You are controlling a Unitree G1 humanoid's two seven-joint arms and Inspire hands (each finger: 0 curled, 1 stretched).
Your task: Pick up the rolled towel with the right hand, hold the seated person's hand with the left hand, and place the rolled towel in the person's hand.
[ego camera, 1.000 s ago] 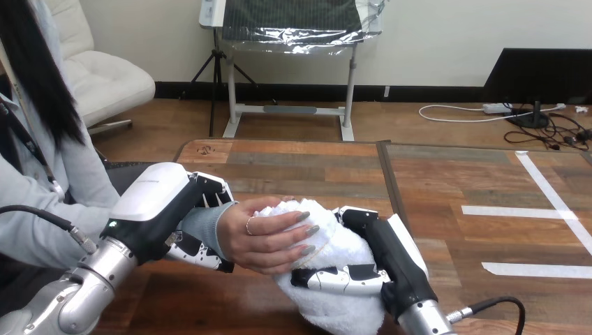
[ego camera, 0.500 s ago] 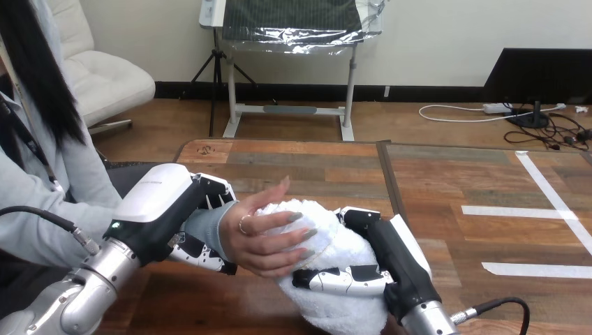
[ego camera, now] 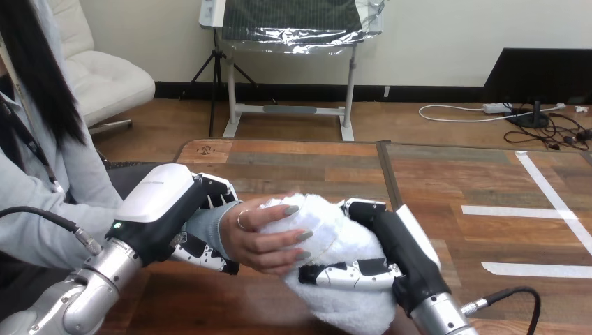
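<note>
presently, a late stage of the handover. the right hand (ego camera: 403, 251) is clamped on the rolled towel (ego camera: 334, 230), with fingers curled across its near side and thumb over its far side. whether the towel's lower end rests on the tabletop (ego camera: 314, 164) cannot be told. the left hand (ego camera: 162, 206) is closed round the person's wrist (ego camera: 206, 227), fingers over the sleeve, so that the person's hand (ego camera: 260, 237) juts out just past its fingertips. the towel lies between the two robot hands, against the person's palm, and the person's fingers are laid over the side facing the left hand. judged done: the pickup, the hold on the person, the delivery into contact. judged left: the right hand has not yet let go of the towel.
</note>
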